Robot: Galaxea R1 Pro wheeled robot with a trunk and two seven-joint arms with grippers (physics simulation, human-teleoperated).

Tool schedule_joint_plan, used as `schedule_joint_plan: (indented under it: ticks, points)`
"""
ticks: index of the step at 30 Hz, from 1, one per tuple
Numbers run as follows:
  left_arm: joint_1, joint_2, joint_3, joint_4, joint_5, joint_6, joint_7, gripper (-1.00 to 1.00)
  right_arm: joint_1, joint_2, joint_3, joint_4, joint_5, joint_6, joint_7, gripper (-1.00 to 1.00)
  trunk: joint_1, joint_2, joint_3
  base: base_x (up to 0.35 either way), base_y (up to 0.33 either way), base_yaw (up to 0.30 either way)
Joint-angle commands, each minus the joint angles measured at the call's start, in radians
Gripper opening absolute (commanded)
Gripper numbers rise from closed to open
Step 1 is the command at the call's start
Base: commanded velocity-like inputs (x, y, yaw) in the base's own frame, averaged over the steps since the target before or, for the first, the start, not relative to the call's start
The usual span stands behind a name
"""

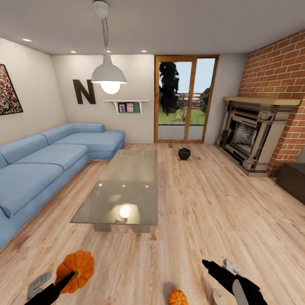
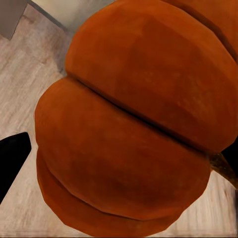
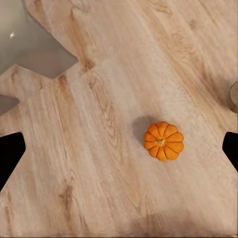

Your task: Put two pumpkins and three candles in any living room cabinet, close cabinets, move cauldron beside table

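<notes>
The left claw (image 1: 70, 277) was clamped on the larger pumpkin (image 1: 77, 269), carried above the wooden floor (image 1: 203, 212). The right claw (image 1: 216, 267) hung wide open and empty above the smaller pumpkin (image 3: 164, 140) standing on the floor. A smooth ribbed rind could probably slip free during the drive toward the cabinet (image 1: 293, 181).

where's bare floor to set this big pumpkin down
Bare wood floor lies open between the coffee table and the fireplace. It is crowded near the right hand: small pumpkin and candle.
</notes>
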Motion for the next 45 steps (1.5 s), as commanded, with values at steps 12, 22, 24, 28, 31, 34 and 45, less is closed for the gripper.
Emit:
schedule_joint_plan:
  ticks: [12,22,24,28,31,34,45]
  points:
    - [0.032,0.001,0.002,-0.063,0.011,0.110,-0.004,-1.00,-0.156,0.028,0.028,0.208,0.008,0.046,-0.059,1.00,0.000,-0.001,-0.001,0.000,0.000,0.000]
    - [0.032,0.001,0.002,-0.058,0.004,0.112,-0.029,-1.00,-0.160,0.028,0.032,0.228,0.010,0.047,-0.057,1.00,0.035,-0.064,-0.029,0.000,0.000,0.000]
    - [0.032,0.001,0.002,-0.056,0.003,0.112,-0.031,-1.00,-0.160,0.027,0.032,0.231,0.010,0.046,-0.057,1.00,0.042,-0.078,-0.035,0.000,0.000,0.000]
    - [0.032,0.001,0.002,-0.057,0.002,0.112,-0.031,-1.00,-0.160,0.026,0.032,0.239,0.010,0.032,-0.055,1.00,0.058,-0.106,-0.048,0.000,0.000,0.000]
    - [0.032,0.001,0.002,-0.062,0.004,0.112,-0.032,-1.00,-0.160,0.025,0.033,0.280,0.011,-0.025,-0.053,1.00,0.069,-0.127,-0.057,0.000,0.000,0.000]
    - [0.032,0.001,0.000,-0.064,0.004,0.112,-0.032,-1.00,-0.160,0.023,0.033,0.298,0.012,-0.048,-0.047,1.00,0.081,-0.148,-0.067,0.000,0.000,0.000]
    - [0.032,-0.001,-0.001,-0.061,0.000,0.110,-0.031,-1.00,-0.160,0.021,0.034,0.306,0.012,-0.056,-0.030,1.00,0.123,-0.225,-0.101,0.000,0.000,0.000]
